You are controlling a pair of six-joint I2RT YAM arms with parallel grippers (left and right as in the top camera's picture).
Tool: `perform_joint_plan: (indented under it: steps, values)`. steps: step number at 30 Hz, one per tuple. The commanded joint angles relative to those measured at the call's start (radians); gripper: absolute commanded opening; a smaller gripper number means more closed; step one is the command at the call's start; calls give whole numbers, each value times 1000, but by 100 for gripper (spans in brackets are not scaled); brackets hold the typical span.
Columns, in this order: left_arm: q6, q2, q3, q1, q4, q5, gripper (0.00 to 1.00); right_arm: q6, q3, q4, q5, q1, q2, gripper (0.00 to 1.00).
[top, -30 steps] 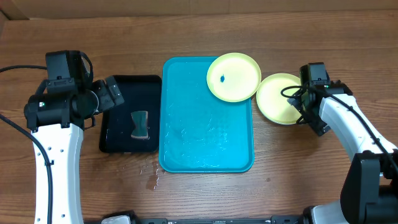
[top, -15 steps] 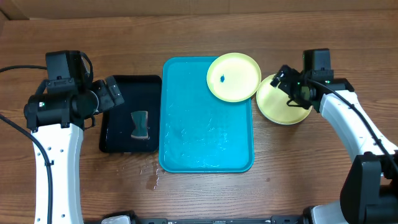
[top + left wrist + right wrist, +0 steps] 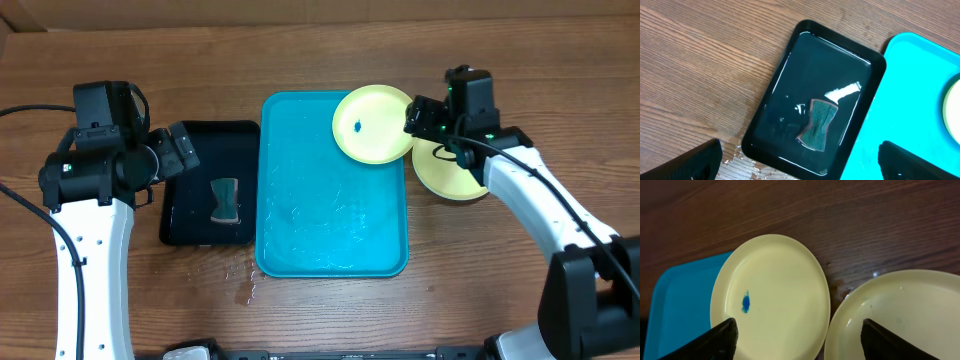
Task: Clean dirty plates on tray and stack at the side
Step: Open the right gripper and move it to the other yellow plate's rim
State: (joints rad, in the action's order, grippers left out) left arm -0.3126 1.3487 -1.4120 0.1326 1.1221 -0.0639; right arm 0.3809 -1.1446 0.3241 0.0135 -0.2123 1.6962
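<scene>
At tray (image 3: 320,220) corner, speckled plate (image 3: 375,123) awaits your cleaning; second plate (image 3: 455,175) already aside on table (image 3: 500,290); right hand (image 3: 423,118) wide, empty.

Dark sponge (image 3: 818,124) in wet blk tray (image 3: 805,65) on wood table (image 3: 700,60)

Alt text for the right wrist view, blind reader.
A pale yellow-green round plastic plate with a blue speck sits partly on the corner of a turquoise plastic tray, overhanging a wooden table. A second matching plate lies beside it on the table, cropped. The right hand's fingertips show at the bottom corners, spread apart.
</scene>
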Motion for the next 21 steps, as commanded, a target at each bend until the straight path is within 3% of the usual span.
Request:
perform_joint_plan:
  steps: [1,6,13,21]
  values:
    - [-9,6,-12,0,-3,5,100,-68,-21,-36,-58,-3,64,78]
    - [-9,6,-12,0,-3,5,100,-69,-21,-94,-101,-3,128,73]
    - [-9,6,-12,0,-3,5,100,-68,-21,-129,-100,-5,153,56]
    - [-10,6,-12,0,-3,5,100,-68,-20,-173,-100,-5,182,52]
